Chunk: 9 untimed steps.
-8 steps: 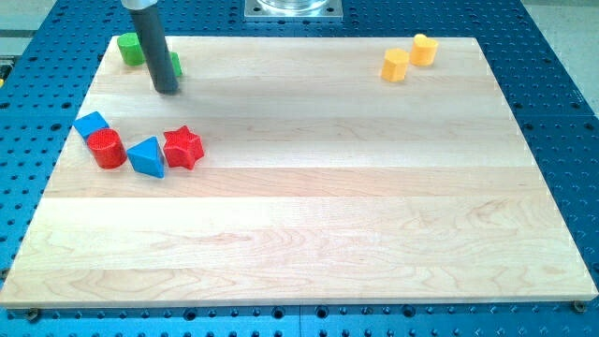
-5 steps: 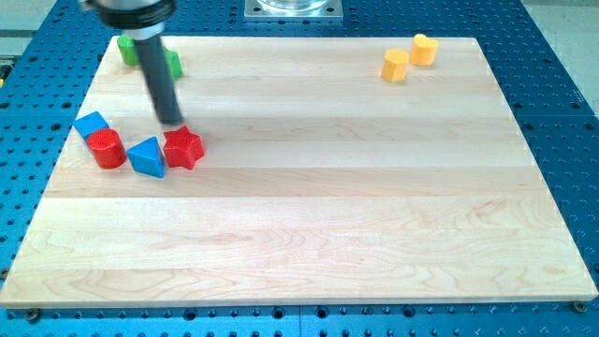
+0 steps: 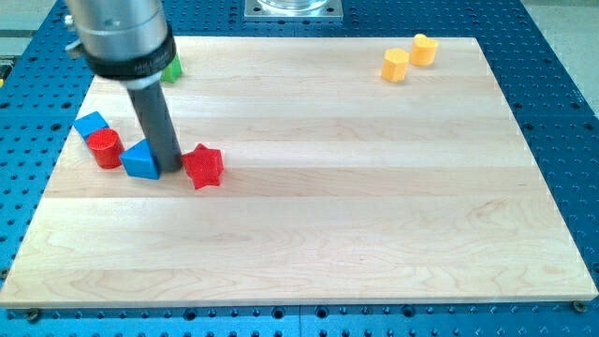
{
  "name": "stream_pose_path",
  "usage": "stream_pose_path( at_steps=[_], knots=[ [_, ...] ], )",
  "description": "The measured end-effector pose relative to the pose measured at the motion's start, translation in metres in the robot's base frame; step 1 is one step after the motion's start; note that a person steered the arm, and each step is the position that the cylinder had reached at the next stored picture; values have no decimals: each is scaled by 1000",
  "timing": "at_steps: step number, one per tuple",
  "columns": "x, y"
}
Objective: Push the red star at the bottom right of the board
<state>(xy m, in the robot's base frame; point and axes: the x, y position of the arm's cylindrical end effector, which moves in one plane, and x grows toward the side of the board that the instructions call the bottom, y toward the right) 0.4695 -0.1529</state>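
The red star (image 3: 202, 167) lies on the wooden board (image 3: 309, 234) at the view's left, about mid-height. My tip (image 3: 169, 170) stands on the board just left of the star, between it and the blue triangular block (image 3: 138, 161). The rod rises from there toward the view's upper left and hides part of the blue triangle. The tip looks to be touching or nearly touching the star's left side.
A red cylinder (image 3: 105, 148) and a blue block (image 3: 91, 124) sit left of the blue triangle. A green block (image 3: 171, 68) shows at the top left, partly behind the arm. Two yellow blocks (image 3: 396, 65) (image 3: 424, 49) sit at the top right.
My tip has moved down the view from near the green blocks to beside the star. The red star has shifted right and slightly down, away from the blue triangle.
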Motion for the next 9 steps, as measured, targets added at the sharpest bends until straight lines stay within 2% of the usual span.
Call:
stream_pose_path(
  at_steps=[1,2,3,4,5,7,8,9],
  knots=[
    [26,73],
    [31,131],
    [27,56],
    [3,93],
    [4,202],
    [-43,138],
    [-60,204],
    [-22,289]
  ],
)
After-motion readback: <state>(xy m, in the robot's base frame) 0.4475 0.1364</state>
